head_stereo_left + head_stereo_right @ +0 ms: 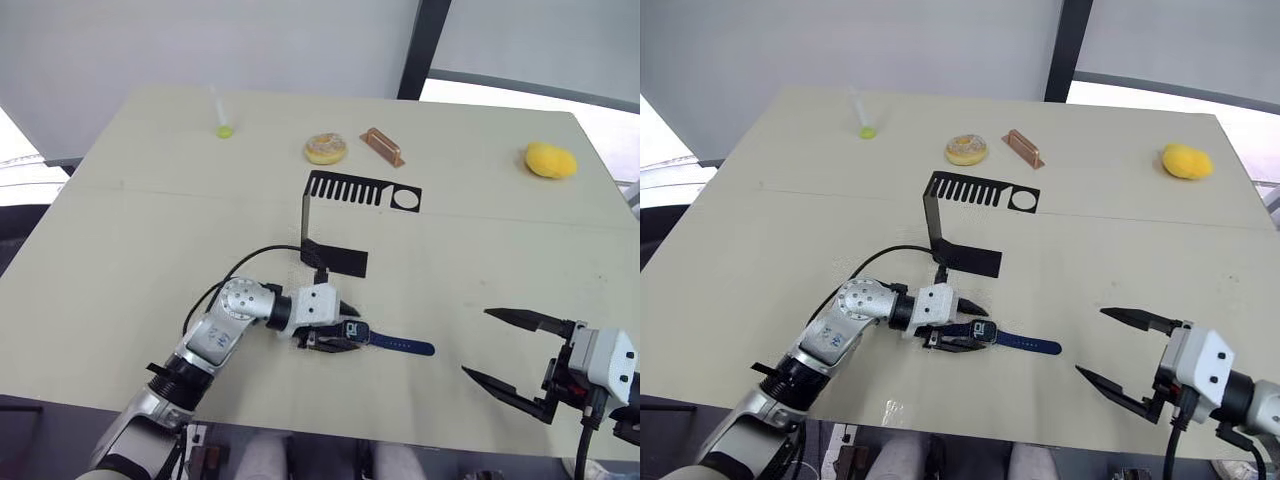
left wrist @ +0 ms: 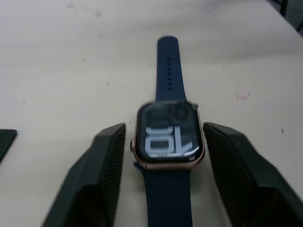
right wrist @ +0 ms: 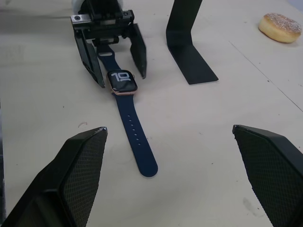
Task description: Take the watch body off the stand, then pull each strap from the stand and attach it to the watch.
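From the head views we log the thin black bent sheet-metal stand (image 1: 340, 225) bare, with the small dark rounded-square watch body (image 1: 351, 331) on the beige table (image 1: 150, 230) between the spread fingers of the left gripper (image 1: 328, 328), one navy strap (image 1: 400, 345) trailing rightward. The left wrist view shows straps at both ends, fingers flanking without touching. The right wrist view shows the right gripper (image 3: 175, 175) open, well apart. We judge the watch still off the stand.

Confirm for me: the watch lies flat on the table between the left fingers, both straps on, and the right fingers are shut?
Not quite: the right gripper is open, its fingers wide apart, as the right wrist view shows. The watch does lie between the left gripper's fingers, both straps attached.
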Available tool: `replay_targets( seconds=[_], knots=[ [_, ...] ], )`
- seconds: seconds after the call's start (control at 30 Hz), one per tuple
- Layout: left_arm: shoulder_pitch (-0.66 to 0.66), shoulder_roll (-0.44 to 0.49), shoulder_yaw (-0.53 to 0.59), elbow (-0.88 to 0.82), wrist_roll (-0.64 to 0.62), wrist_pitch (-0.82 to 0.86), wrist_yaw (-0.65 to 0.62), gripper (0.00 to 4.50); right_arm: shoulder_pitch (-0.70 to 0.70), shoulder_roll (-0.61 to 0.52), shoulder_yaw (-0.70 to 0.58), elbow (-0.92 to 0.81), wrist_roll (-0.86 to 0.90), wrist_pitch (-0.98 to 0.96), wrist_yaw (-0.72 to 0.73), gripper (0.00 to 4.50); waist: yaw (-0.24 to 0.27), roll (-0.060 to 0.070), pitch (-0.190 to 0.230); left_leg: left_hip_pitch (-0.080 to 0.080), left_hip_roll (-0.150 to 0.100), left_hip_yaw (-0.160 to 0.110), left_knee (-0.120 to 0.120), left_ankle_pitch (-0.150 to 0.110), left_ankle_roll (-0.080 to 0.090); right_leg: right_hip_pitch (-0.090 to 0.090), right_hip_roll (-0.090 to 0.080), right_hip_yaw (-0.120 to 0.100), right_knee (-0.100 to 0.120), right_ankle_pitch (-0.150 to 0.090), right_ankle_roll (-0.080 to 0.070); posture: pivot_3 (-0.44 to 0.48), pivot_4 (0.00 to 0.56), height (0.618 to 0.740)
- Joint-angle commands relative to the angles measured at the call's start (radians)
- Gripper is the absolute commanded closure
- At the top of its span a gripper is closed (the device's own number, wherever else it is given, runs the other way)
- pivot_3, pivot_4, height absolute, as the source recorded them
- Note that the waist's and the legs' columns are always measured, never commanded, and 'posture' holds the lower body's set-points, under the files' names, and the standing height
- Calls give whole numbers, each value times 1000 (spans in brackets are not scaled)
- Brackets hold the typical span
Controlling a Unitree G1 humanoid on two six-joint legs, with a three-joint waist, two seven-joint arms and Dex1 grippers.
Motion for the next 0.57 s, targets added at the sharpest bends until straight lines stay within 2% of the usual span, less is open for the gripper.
replay_targets(
  seconds=[0.03,0.13,0.2,0.3,0.43,0.57],
  knots=[
    [93,89,181,-122,-144,-47,-41,26,-29,-36,-36,53,10,-16,45,0,-6,0,0,0,2,0,0,0,0,0,0,0,0,0,0,0,150,740],
    [253,219,368,-167,-193,-79,-50,26,-66,-71,-67,142,13,-33,87,0,-23,0,0,5,6,1,-2,0,0,2,1,1,0,0,-1,0,150,740],
    [381,309,503,-168,-170,-127,-42,26,-86,-95,-84,216,2,-61,128,0,-26,0,0,7,6,1,-3,0,-1,3,0,1,-1,-1,-2,0,150,740],
    [541,394,687,-142,-135,-192,-12,26,-134,-126,-96,339,-11,-107,171,0,-22,-1,1,9,6,2,-3,-1,0,4,-1,2,-3,-1,-2,0,150,740],
    [662,397,844,-154,-158,-178,52,26,-226,-156,-71,489,-44,-174,204,0,-8,-1,1,10,4,1,-3,-2,1,7,-4,3,-4,-1,-2,0,150,740],
    [710,378,890,-177,-171,-178,82,26,-323,-158,-21,584,-59,-217,222,0,-7,-1,1,11,5,1,-3,-4,1,8,-4,6,-4,-1,-3,0,150,740]
  ],
)
